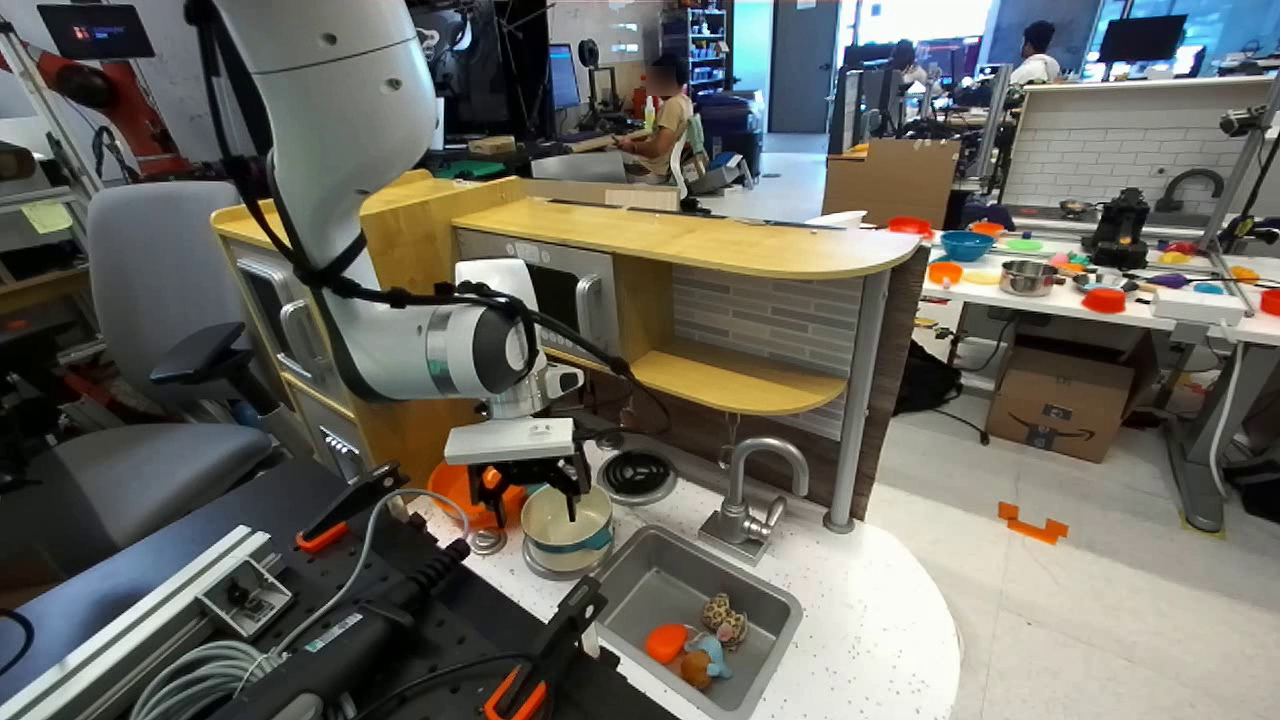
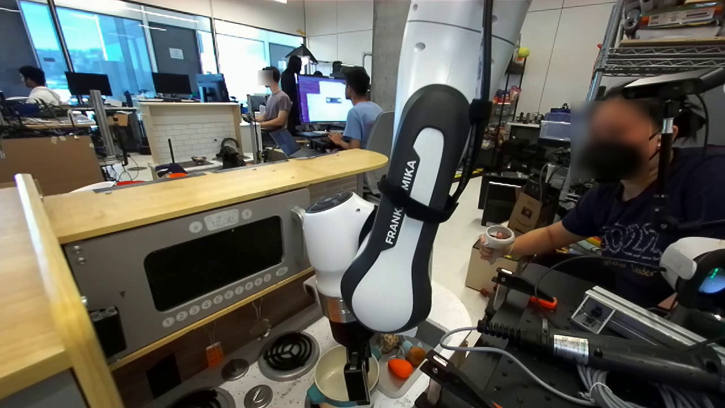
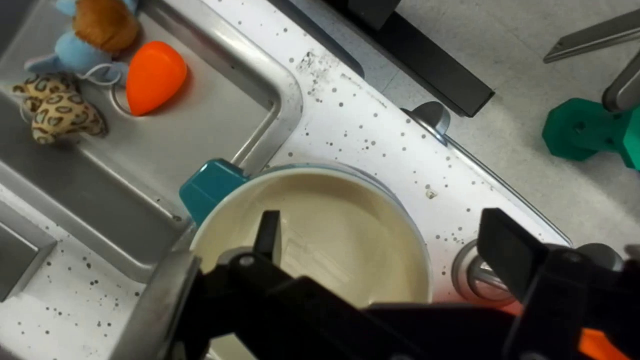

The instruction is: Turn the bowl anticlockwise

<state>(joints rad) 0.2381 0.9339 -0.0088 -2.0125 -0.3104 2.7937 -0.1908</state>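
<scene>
Cream pot (image 3: 325, 225): probably the "bowl" you're asked to turn. Upright on a round burner (image 1: 541, 569) on the speckled bench (image 3: 350, 125), just beside the sink (image 3: 215, 105).
Claw (image 3: 382, 225): fingers apart, clamped on nothing.
Inner finger (image 3: 270, 232): over the pot's inside in the wrist view.
Outer finger (image 3: 507, 250): beyond the pot's wall, on the side of the metal knob (image 3: 472, 277).
Finger depth: can't tell if either is below the pot's edge, or touching it.
Pot turn: looks like you're lining up the grasp; I'd judge the turn not yet begun.
Wall pinch: next, centre the pot's wall between the two fingers, lower clear of the knob, close lightly. Then swing the claw around the pot's centre, anticlockwise as seen from above; rolling the wrist in place would likely drag the pot sideways off the burner.
Teal handle (image 3: 212, 187): points toward the sink, over its edge in the wrist view. Your fallback push point if the pinch slips.
Orange bowl (image 1: 455, 490): partly behind the claw in an exterior view; gap unclear, so keep your arc off it.
</scene>
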